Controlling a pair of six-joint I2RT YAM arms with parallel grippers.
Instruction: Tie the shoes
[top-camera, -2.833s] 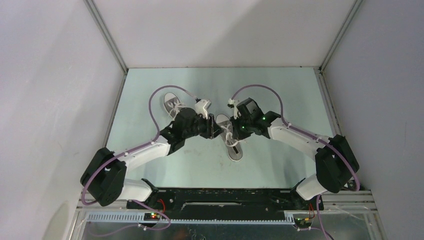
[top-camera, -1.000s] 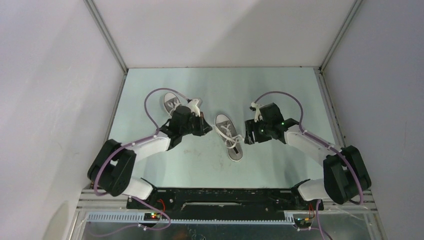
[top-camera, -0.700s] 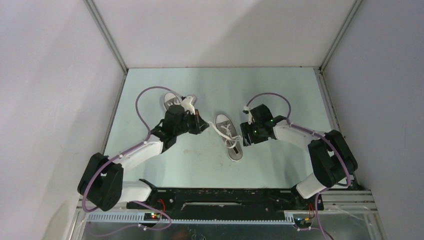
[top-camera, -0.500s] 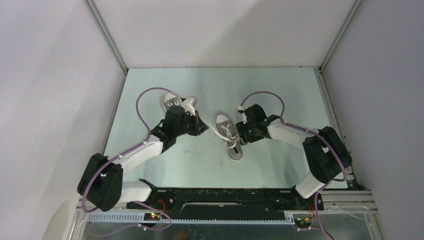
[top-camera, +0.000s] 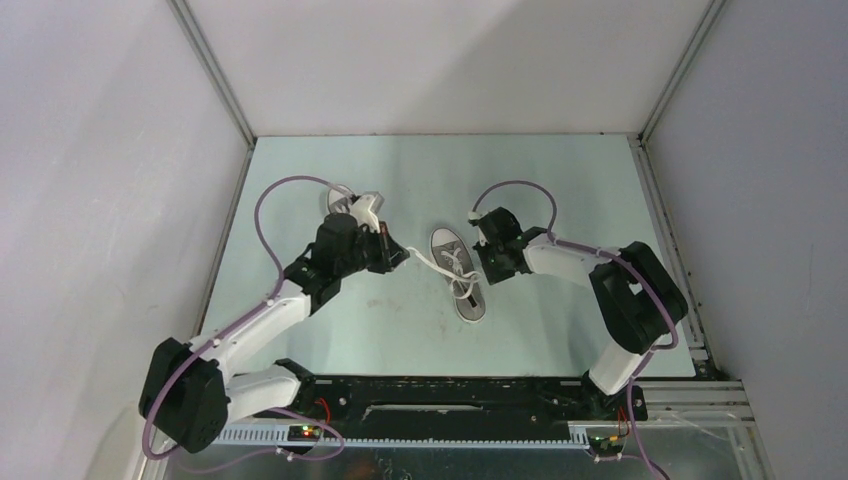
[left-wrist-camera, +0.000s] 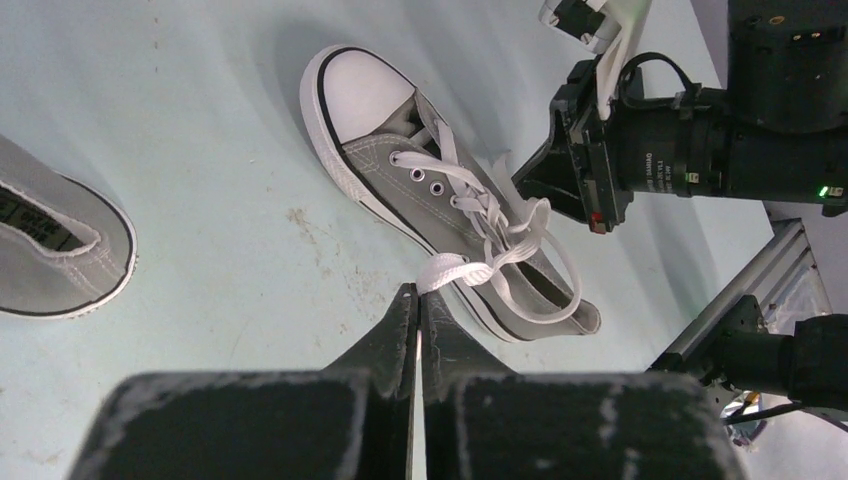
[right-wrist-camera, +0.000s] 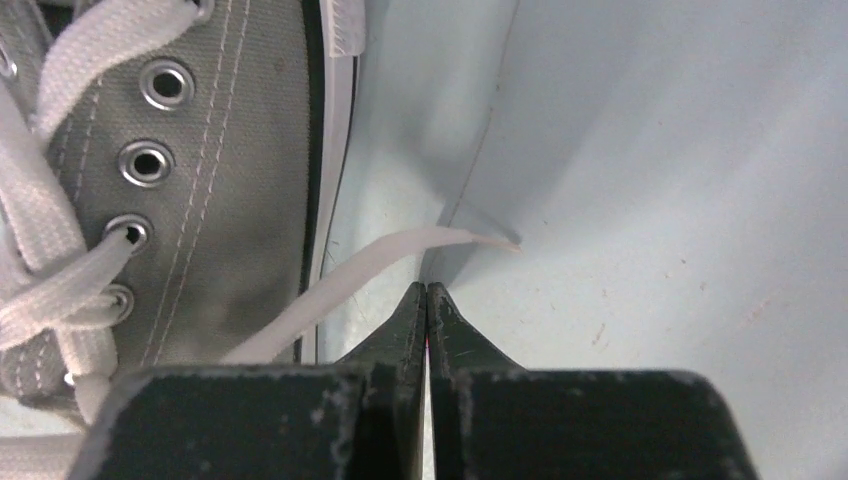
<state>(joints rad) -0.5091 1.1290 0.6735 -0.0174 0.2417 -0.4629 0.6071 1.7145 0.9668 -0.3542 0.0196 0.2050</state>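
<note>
One grey shoe (top-camera: 468, 298) with a white toe cap lies mid-table, toe pointing away; it also shows in the left wrist view (left-wrist-camera: 385, 150) and the right wrist view (right-wrist-camera: 235, 150). My left gripper (top-camera: 403, 256) (left-wrist-camera: 418, 292) is shut on a white lace (left-wrist-camera: 455, 268), which runs slack from the shoe out to its left. My right gripper (top-camera: 488, 272) (right-wrist-camera: 427, 288) is shut, low at the shoe's right side. A loose lace end (right-wrist-camera: 370, 262) lies just past its tips; no grip on it shows. The second shoe (top-camera: 339, 196) (left-wrist-camera: 60, 250) lies far left, mostly hidden under my left arm.
The pale green table (top-camera: 560, 190) is walled by grey panels at left, right and back. The black base rail (top-camera: 450, 395) runs along the near edge. Purple cables loop over both wrists. My right gripper (left-wrist-camera: 522, 183) shows beyond the shoe in the left wrist view.
My left gripper has pulled back to the left with the lace, which is still slack. My right gripper backed off to the right, then came in again to the shoe's right side.
</note>
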